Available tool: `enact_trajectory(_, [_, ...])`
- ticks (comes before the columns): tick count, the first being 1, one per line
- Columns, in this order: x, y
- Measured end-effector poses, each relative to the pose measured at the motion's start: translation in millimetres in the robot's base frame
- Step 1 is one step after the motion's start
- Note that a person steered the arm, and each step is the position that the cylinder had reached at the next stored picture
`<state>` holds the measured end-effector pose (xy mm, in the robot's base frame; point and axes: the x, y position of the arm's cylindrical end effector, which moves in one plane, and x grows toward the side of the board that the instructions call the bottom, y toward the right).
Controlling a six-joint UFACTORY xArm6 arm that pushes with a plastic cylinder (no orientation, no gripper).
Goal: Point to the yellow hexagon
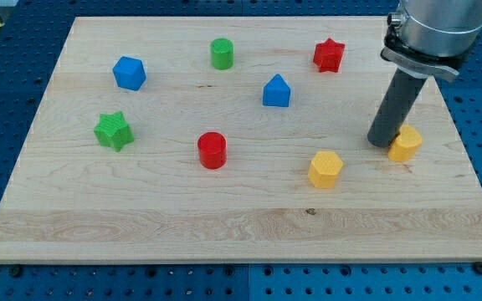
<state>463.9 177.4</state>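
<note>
The yellow hexagon lies on the wooden board, right of centre toward the view's bottom. My tip rests on the board to the hexagon's upper right, about a block's width away from it. A second yellow block, of unclear shape, sits right against my tip on its right side. The dark rod rises from the tip to the arm's grey collar at the view's top right.
Other blocks on the board: a red star, a blue pentagon-like block, a green cylinder, a blue hexagon-like block, a green star, a red cylinder. The board's right edge is near the tip.
</note>
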Motion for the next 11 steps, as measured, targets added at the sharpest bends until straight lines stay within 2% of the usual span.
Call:
enact_trajectory(1, [-31,-21])
enact_trajectory(3, [-32,-31])
enact_trajectory(5, [-3,-60])
enact_trajectory(8, [7,-105])
enact_trajectory(11, [41,-109])
